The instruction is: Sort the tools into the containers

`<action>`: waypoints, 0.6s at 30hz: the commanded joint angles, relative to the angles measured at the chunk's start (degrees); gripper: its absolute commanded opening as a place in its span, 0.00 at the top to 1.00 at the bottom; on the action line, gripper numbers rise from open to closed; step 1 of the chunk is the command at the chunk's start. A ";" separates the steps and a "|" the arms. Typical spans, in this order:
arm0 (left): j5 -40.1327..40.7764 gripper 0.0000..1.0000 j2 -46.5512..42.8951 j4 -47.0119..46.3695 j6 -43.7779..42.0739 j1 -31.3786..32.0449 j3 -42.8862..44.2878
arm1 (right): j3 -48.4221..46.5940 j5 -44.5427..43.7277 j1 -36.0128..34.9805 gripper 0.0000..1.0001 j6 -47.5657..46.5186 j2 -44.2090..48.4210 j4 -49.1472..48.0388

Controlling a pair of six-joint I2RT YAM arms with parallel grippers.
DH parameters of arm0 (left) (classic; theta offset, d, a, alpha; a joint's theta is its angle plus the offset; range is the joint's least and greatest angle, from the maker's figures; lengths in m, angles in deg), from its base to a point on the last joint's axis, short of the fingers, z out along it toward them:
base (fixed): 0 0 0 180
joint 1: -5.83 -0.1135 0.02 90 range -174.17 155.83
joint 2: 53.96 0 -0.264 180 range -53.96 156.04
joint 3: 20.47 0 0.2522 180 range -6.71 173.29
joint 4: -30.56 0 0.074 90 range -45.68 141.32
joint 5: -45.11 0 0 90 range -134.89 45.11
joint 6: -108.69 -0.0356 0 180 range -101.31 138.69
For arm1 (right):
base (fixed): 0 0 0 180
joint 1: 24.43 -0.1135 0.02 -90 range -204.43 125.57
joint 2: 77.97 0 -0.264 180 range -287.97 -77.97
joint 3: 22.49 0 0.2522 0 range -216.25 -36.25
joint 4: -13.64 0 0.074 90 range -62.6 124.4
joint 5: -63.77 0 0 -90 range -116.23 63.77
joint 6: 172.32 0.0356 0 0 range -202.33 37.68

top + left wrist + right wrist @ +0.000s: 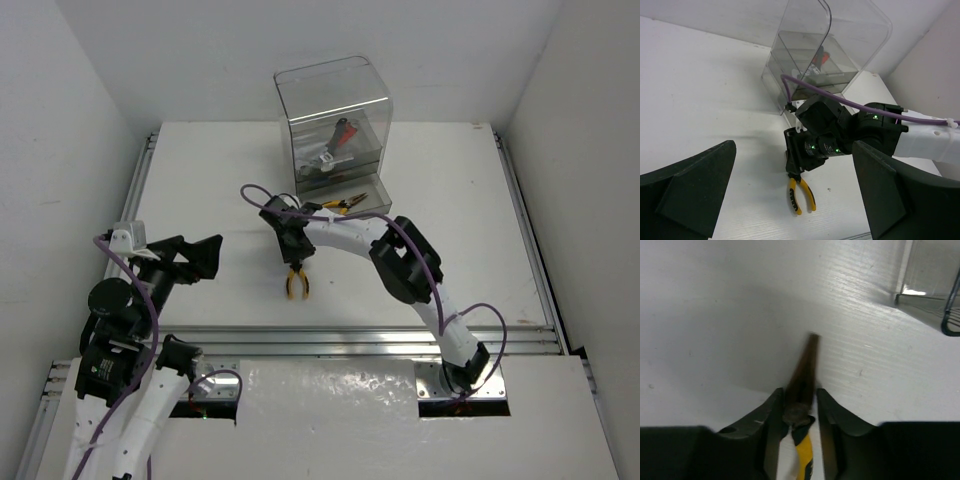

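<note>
A pair of yellow-handled pliers (297, 284) lies on the white table, handles toward the near edge. My right gripper (295, 263) reaches down over the pliers' head. In the right wrist view, its fingers (771, 412) clamp the dark pivot of the pliers (805, 367) from both sides, the nose sticking out ahead. The left wrist view shows the yellow handles (801, 195) trailing below the right gripper (796, 172). The clear container (335, 110) stands at the back, with a red-handled wrench (345, 130) inside and another yellow pliers (350, 203) in its low front tray. My left gripper (195, 257) hovers open and empty at the left.
The table's metal rail (360, 340) runs along the near edge behind the arm bases. White walls close in on both sides. The right arm (400, 255) stretches across the middle of the table in front of the container (830, 55).
</note>
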 commanded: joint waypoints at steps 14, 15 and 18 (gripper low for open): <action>-0.16 0.00 -0.06 -2.10 0.36 0.51 0.04 | 13.25 5.42 -0.08 1.00 -0.73 14.41 -10.71; -0.16 0.00 -0.06 -2.10 0.36 0.42 0.04 | 17.97 6.12 0.18 1.00 -0.12 18.95 -15.52; -0.16 0.00 0.03 -2.10 0.36 0.42 0.04 | 26.97 10.16 2.20 1.00 3.48 26.87 -24.76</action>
